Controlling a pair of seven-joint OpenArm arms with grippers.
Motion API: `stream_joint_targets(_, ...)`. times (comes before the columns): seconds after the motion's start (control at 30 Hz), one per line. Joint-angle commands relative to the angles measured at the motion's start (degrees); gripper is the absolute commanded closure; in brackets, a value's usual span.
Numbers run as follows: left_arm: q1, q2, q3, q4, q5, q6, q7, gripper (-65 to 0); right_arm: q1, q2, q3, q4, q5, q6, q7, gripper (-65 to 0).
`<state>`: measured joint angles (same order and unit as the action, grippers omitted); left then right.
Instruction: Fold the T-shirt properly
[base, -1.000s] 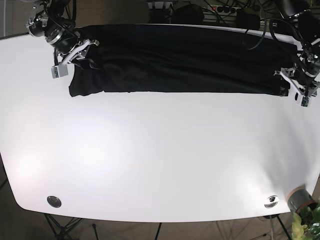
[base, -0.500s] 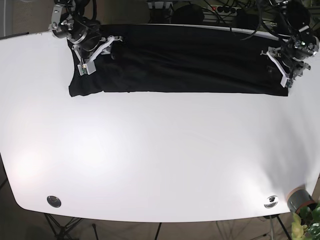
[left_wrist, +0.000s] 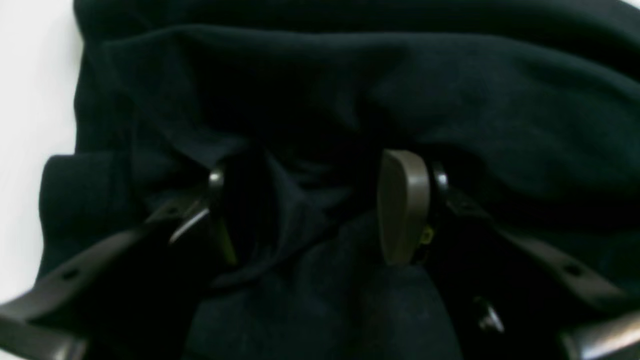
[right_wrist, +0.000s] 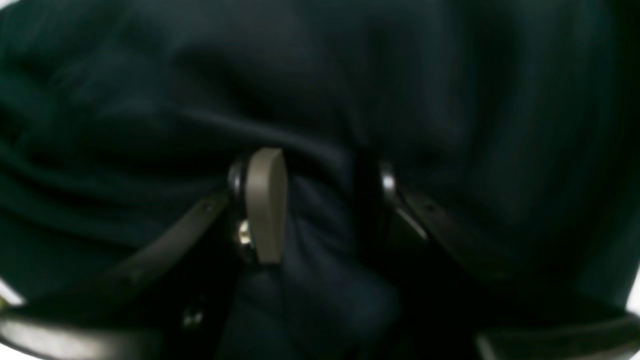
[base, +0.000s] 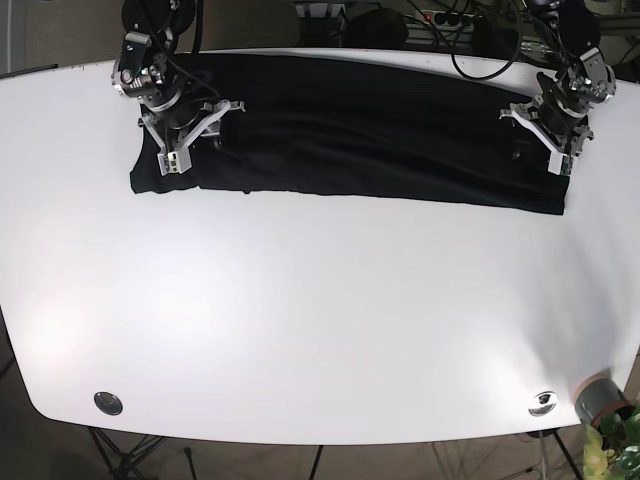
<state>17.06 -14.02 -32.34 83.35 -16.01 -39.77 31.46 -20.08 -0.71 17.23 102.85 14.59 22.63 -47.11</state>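
Left gripper (base: 545, 137) at base view's right, arm reaching in from top right corner, fingers angled down toward table's near side. Wrist view: left gripper (left_wrist: 320, 210) jaws parted, tan pad (left_wrist: 402, 207) on one finger, dark fabric bunched between.

Right gripper (base: 195, 135) at base view's left, arm coming in from top left. Wrist view: right gripper (right_wrist: 320, 205) jaws parted, fabric ridge between, tan pad (right_wrist: 265, 202) showing.
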Motion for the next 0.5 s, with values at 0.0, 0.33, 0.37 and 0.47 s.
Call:
stream_joint_targets(0.0, -1.5, -1.1, 0.7, -2.9, 1.7, -0.2, 3.7, -33.8, 1.3, 1.9, 0.2, -2.2, -1.3, -0.35, 1.8, -23.5)
stream_joint_targets(0.33, -11.2, -4.0, 0.8, -12.1, 3.7, -0.2, 3.7, -33.8, 18.1, 7.4, 0.2, -18.7, -1.6, -0.44, 3.5, -23.5)
stream_joint_targets(0.37, -12.0, -4.0, 0.8, -12.9, 4.6, -0.2, 3.7, -33.8, 19.7, 8.0, 0.1, -20.3, -1.6, -0.44, 3.8, -23.5)
stream_joint_targets(0.47, -14.2, -4.0, 0.6, -14.6, 6.6, -0.2, 3.7, -33.8, 24.6, 9.5, 0.0, -25.9, -1.6, -0.44, 5.6, -23.6)
